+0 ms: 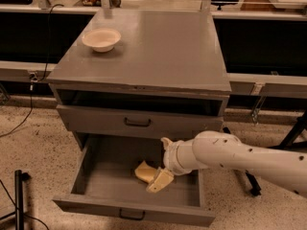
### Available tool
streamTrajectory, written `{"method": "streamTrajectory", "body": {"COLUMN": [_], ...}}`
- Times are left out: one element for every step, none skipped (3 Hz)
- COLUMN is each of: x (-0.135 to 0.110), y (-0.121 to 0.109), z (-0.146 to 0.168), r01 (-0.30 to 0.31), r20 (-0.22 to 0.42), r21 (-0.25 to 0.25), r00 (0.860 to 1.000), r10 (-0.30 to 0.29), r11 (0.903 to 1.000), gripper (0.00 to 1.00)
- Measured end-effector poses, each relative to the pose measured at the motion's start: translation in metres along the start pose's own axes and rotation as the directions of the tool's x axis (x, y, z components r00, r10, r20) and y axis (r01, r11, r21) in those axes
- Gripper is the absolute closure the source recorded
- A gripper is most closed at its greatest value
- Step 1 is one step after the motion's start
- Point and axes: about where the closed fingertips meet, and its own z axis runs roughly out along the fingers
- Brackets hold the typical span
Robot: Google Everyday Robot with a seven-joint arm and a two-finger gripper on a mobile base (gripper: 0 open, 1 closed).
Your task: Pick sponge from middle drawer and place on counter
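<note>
1. Camera view, the task's thing: sponge (143,170) lying on the floor of the pulled-out middle drawer (103,183), a little right of centre, curled, with its long axis running from back-left to front-right
2. Camera view, the tool: gripper (160,180) down inside the same drawer at the sponge's front-right end, seemingly touching it, though the overlap hides the contact itself; open, not clenched on the sponge
3. Camera view, the relation that matters: sponge just to the picture's left of the gripper and slightly behind it, so any closing or re-aiming needs only a small shift leftward and back, along the sponge's long axis
4. Camera view, the approach: white arm (249,159) reaching in low from the right, over the drawer's right wall
5. Camera view, what stands in the way: shut upper drawer front (138,121) and the overhanging counter (158,51) directly above the back of the drawer; probably calls for drawing forward and out before rising
6. Camera view, on top: cream bowl (101,38) at the counter's back-left corner, well apart from the front-right part nearest the arm
</note>
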Motion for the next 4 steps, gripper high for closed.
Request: {"method": "streamTrajectory", "body": {"x": [0.011,0.012,0.020,0.038], "y": [-0.017,-0.028,-0.027,-0.025], "z": [0.052,0.061,0.081,0.117], "r01": [-0.095,-0.124,-0.106,-0.067], "r20": [0.124,0.160,0.137,0.153], "r21": [0.055,0.095,0.091,0.100], "r00": [0.988,0.981,0.986,0.987], "r10": [0.088,0.108,0.093,0.051], "r11": [0.9939,0.9877,0.9902,0.9928], "gripper": [0.00,0.00,0.00,0.00]}}
